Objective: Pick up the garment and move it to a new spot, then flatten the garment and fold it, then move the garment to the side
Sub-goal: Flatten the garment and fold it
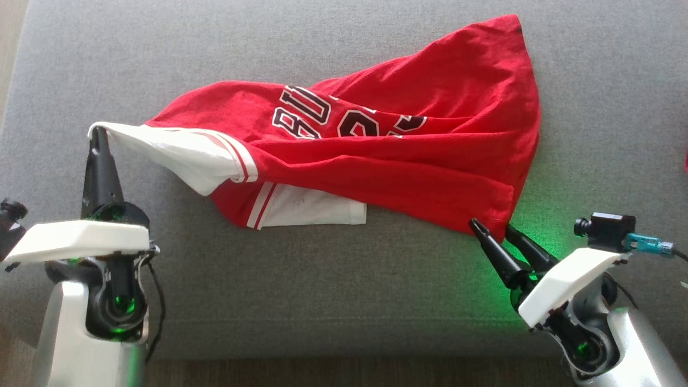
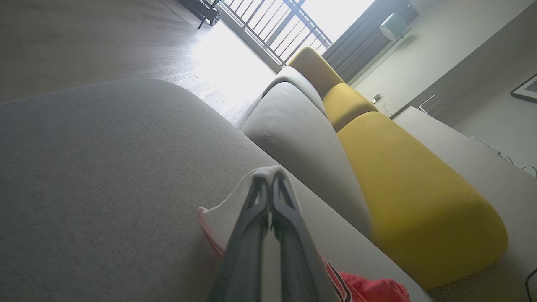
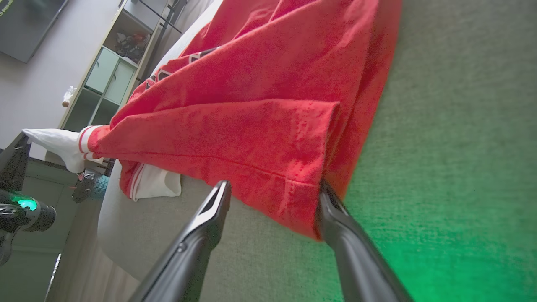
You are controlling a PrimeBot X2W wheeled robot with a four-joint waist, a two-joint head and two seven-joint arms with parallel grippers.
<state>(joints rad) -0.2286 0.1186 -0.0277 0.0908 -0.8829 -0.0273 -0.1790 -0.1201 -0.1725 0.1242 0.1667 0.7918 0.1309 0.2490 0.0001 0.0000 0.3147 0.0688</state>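
The garment (image 1: 387, 145) is a red jersey with white sleeves and dark lettering, spread crumpled across a grey cushion (image 1: 322, 279). My left gripper (image 1: 98, 131) is shut on the tip of one white sleeve and holds it lifted off the cushion at the left. In the left wrist view the white cloth (image 2: 235, 209) wraps over the closed fingertips of the left gripper (image 2: 268, 178). My right gripper (image 1: 492, 226) stands open at the garment's near right corner. In the right wrist view the red hem corner (image 3: 289, 201) hangs between the parted fingers of the right gripper (image 3: 275, 188).
The grey cushion's front edge (image 1: 322, 349) runs just ahead of my arms, with wooden floor below. A grey and yellow sofa (image 2: 377, 167) sits beyond the cushion's far side. Shelves (image 3: 105, 79) stand against a far wall.
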